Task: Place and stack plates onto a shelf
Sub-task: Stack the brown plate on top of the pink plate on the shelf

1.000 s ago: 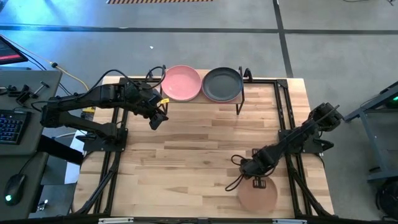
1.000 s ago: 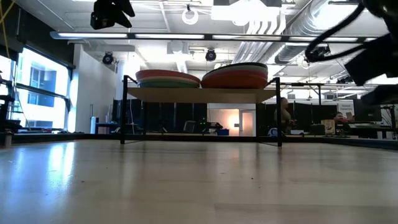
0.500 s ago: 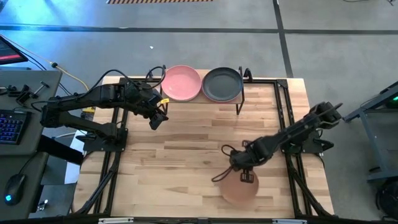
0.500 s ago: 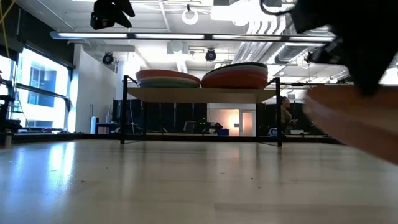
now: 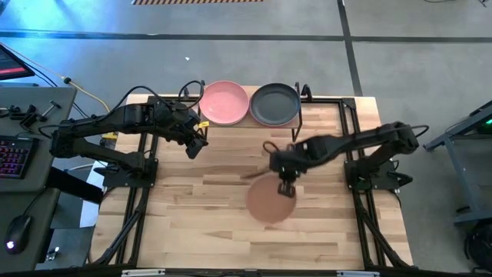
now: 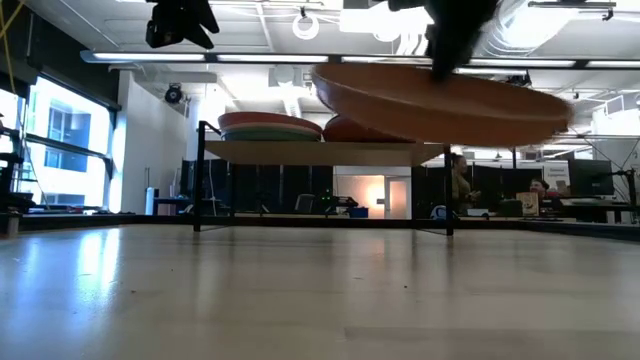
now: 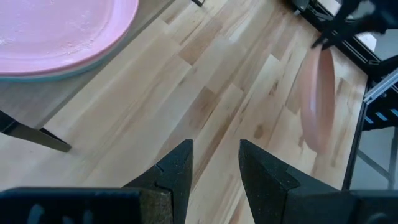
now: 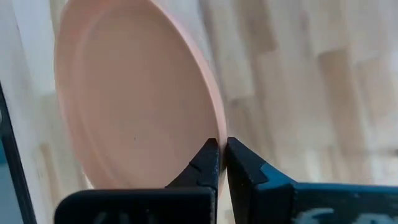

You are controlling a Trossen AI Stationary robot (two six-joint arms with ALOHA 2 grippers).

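**Op A:** Starting from my left: the left gripper (image 5: pixel 197 146) hangs above the table at about 7 o'clock of the shelf (image 5: pixel 247 125), fingers apart and holding nothing. I'm leaving it parked there.

**Op B:** And the stacks?

**Op A:** Two on the shelf. The left one is topped by the pink plate (image 5: pixel 224 102), the right one by the charcoal plate (image 5: pixel 274 104). From table height I count several rims under each.

**Op B:** Then the carried one?

**Op A:** The tan plate (image 5: pixel 269 200) is in the air over mid-table, at roughly 6 o'clock of the charcoal plate and well clear of the wood. The right gripper (image 5: pixel 287 185) is pinched on its rim at the plate's 1 o'clock edge, so the rest hangs out unsupported.

**Op B:** How would you finish?

**Op A:** I'd keep it higher than the stack tops, since from table height its underside looks about level with them. I'd travel slowly toward 12 o'clock, level the plate, centre it over one stack, lower until the rims meet, then let go. An edge pinch can swing or slip, I reckon, so no sharp stops.
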